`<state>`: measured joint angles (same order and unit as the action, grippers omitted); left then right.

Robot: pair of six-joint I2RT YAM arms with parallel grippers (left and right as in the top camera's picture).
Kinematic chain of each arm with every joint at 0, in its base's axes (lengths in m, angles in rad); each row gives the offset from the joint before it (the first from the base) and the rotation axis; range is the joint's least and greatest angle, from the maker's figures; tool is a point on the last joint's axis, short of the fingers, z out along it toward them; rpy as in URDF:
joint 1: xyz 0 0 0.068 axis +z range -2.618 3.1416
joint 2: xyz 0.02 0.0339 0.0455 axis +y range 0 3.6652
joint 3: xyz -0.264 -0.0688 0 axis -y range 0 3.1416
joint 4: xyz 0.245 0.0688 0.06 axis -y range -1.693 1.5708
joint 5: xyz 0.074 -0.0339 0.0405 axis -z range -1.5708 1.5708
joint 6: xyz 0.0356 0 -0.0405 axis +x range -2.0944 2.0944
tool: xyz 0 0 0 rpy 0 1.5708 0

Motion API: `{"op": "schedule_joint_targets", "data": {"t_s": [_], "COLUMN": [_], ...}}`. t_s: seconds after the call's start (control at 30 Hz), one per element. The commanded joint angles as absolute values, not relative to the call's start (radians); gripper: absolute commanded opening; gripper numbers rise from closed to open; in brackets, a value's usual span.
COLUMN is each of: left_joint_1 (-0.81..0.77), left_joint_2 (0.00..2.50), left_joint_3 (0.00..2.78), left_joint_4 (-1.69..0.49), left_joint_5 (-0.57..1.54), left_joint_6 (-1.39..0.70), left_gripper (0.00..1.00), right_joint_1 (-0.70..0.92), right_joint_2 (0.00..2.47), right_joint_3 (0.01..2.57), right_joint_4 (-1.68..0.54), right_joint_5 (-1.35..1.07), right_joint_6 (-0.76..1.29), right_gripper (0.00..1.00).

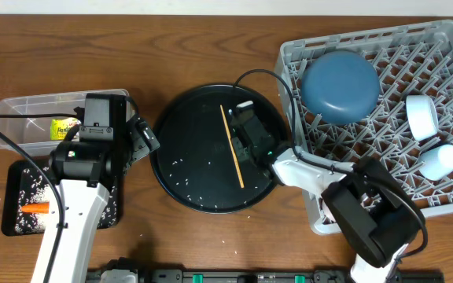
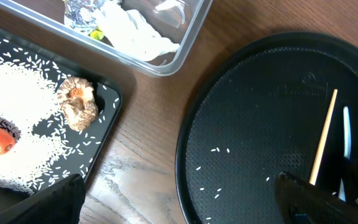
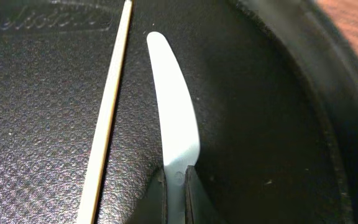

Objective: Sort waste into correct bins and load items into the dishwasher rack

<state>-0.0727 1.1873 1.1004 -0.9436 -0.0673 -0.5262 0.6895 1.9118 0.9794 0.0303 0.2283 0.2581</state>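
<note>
From overhead, the right gripper (image 1: 246,118) reaches over the round black tray (image 1: 179,189), its tips at the pale-blue flat utensil (image 1: 244,103), just beside the thin wooden chopstick (image 1: 232,147). To the right, the dishwasher rack (image 1: 368,35) holds the dark-blue bowl (image 1: 340,85), the pale-pink cup (image 1: 421,116) and the light-blue cup (image 1: 440,160). The left gripper (image 1: 146,135) hangs between the round tray and the clear tub (image 1: 22,118), where the snack wrapper (image 1: 63,127) lies. The orange carrot (image 1: 34,208) sits in the shallow black tray (image 1: 10,189).

The left wrist camera shows the left gripper's jaws spread wide, holding nothing. In the shallow black tray, the small brown dried mushroom rests at the edge of a heap of white rice grains (image 2: 17,93) — a few grains also dot the round tray. The crumpled white tissue (image 2: 132,31) lies in the clear tub.

At the right wrist, the right gripper's jaws are clamped on the middle of the utensil, which lies flat on the round tray — the chopstick runs alongside, apart from it.
</note>
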Motion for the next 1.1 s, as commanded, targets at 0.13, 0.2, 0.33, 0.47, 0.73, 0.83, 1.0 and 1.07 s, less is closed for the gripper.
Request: {"op": "schedule_joint_targets", "data": {"t_s": [0.13, 0.2, 0.33, 0.47, 0.73, 0.83, 1.0, 1.07], "left_joint_1": [-0.068, -0.068, -0.068, -0.068, -0.068, -0.068, -0.068, -0.068], "left_joint_2": [1.184, 1.184, 1.184, 1.184, 1.184, 1.184, 1.184, 1.184], "left_joint_3": [1.117, 1.117, 1.117, 1.117, 1.117, 1.117, 1.117, 1.117], "left_joint_4": [-0.949, -0.949, -0.949, -0.949, -0.949, -0.949, -0.949, -0.949], "left_joint_5": [-0.083, -0.083, -0.083, -0.083, -0.083, -0.083, -0.083, -0.083], "left_joint_6": [-0.524, -0.524, -0.524, -0.524, -0.524, -0.524, -0.524, -0.524], "left_gripper": [0.98, 0.98, 0.98, 0.98, 0.98, 0.98, 0.98, 0.98], "right_joint_1": [0.687, 0.687, 0.688, 0.688, 0.688, 0.688, 0.688, 0.688], "right_joint_2": [1.841, 1.827, 1.823, 1.823, 1.823, 1.823, 1.827, 1.834], "right_joint_3": [0.969, 0.969, 0.969, 0.969, 0.969, 0.969, 0.968, 0.968], "right_joint_4": [0.001, -0.012, -0.043, -0.079, -0.047, -0.040, -0.043, -0.044], "right_joint_5": [0.229, 0.229, 0.227, 0.225, 0.213, 0.205, 0.193, 0.190], "right_joint_6": [0.253, 0.253, 0.254, 0.253, 0.257, 0.267, 0.292, 0.292], "right_gripper": [0.01, 0.01, 0.01, 0.01, 0.15, 0.19, 0.18, 0.17]}}
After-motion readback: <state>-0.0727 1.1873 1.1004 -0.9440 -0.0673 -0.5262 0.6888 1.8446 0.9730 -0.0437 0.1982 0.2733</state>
